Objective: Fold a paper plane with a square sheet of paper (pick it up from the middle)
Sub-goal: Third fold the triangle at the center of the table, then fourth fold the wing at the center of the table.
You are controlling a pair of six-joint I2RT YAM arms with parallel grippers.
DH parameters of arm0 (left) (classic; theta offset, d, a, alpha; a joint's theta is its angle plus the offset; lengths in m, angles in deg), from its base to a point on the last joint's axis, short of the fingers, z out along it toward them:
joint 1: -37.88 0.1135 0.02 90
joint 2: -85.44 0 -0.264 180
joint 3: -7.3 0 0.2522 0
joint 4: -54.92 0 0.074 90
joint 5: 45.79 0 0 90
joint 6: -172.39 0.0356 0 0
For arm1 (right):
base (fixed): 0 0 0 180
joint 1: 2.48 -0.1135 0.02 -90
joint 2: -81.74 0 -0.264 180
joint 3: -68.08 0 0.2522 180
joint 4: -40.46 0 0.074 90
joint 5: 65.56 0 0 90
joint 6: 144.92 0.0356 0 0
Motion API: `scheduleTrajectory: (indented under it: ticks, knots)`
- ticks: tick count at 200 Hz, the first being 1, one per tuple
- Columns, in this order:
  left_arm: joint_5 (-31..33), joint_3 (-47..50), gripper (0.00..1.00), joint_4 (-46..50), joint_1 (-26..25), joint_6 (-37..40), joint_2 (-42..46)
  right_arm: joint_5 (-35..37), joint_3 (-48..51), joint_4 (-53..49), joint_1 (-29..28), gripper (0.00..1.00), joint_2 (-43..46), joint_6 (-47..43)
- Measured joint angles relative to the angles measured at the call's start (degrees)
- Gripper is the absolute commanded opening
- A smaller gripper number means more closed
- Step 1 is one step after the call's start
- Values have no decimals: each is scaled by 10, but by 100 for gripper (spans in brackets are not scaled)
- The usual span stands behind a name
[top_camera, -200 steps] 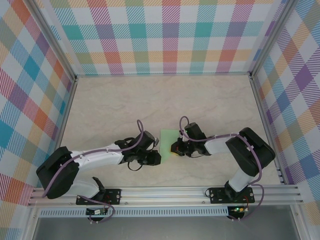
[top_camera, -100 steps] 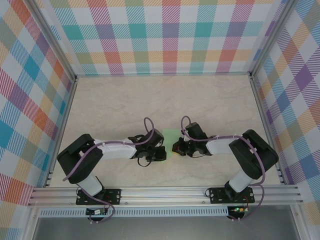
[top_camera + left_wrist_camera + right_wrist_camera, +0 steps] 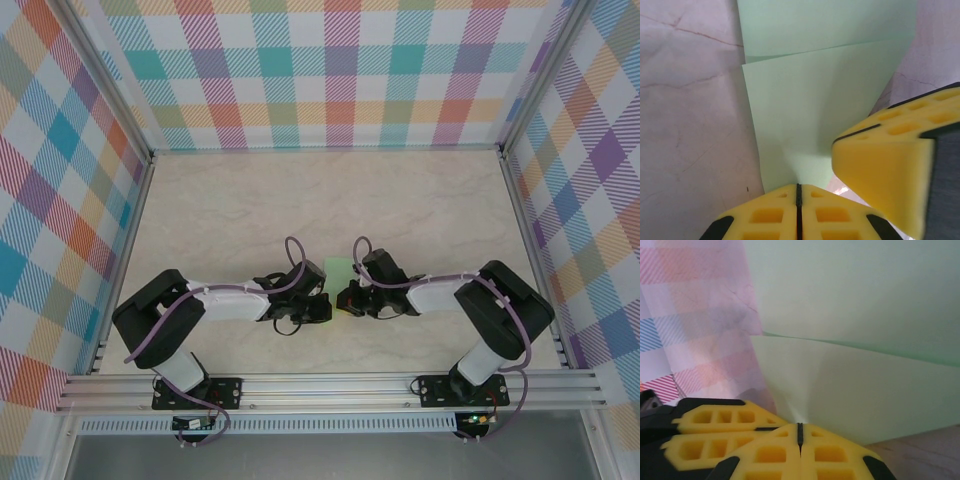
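On table (image 3: 250, 200): square sheet of paper (image 3: 338, 268) between left pincer (image 3: 799, 189), right pincer (image 3: 800, 426).

No writing, label, brand mark, number or sign can be read anywhere. The sheet of paper (image 3: 830, 100) is plain pale green on every face that shows. The table (image 3: 250, 210) has only marbling and the walls (image 3: 320, 70) only coloured checks.
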Motion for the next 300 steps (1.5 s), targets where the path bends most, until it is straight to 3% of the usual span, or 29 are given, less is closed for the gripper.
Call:
scheduleTrajectory:
  ticks: [48,106,135,218,300]
  knots:
    - [6,0,7,3,0,2,1,3,4,0,15,0,-7,-2]
    - [18,0,6,12,0,7,7,10,12,-5,138,0,7,-35]
    - [24,9,8,17,0,16,18,6,12,-9,171,3,10,-45]
    - [33,-9,19,92,2,40,71,-17,7,-85,139,34,112,-51]
    - [45,-54,19,107,44,50,52,-21,7,-100,103,38,75,-26]
